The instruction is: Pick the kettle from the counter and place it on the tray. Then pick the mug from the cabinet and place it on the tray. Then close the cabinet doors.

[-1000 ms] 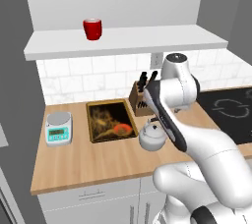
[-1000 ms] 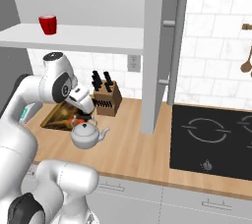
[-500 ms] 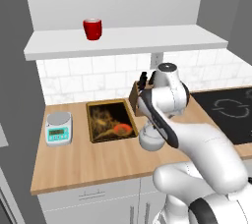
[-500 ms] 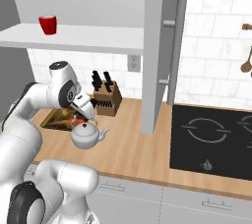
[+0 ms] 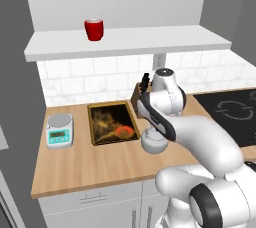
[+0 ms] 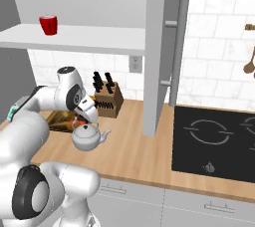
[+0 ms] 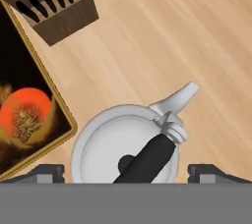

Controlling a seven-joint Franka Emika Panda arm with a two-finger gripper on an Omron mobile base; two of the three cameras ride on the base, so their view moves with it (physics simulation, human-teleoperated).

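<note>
Left to right on the counter point(image 5: 100, 164): kitchen scale point(image 5: 59, 130); tray point(image 5: 112, 122); kettle point(image 7: 129, 147) just beside the tray's right edge, gripper point(image 7: 125, 173) right above it, fingers spread wide either side, not gripping; knife block point(image 6: 107, 100) behind; red mug point(image 5: 93, 29) sits on the cabinet point(image 5: 150, 39) shelf.

Wood, gloss and matt across the kitchen

The counter point(image 7: 147, 31) is pale wood with a fine straight grain, smooth and matt. The kettle point(image 6: 85, 138) looks pale grey and smooth, mostly matt; its handle point(image 7: 147, 161) is matt black, like plastic. The tray point(image 5: 112, 123) is dark and smooth with a thin golden rim and a painted orange picture. The mug point(image 5: 93, 29) is glossy red. The knife block point(image 6: 108, 100) is brown wood. The stovetop point(image 6: 214, 139) is black glass. The wall tiles point(image 5: 95, 79) are smooth white.
</note>
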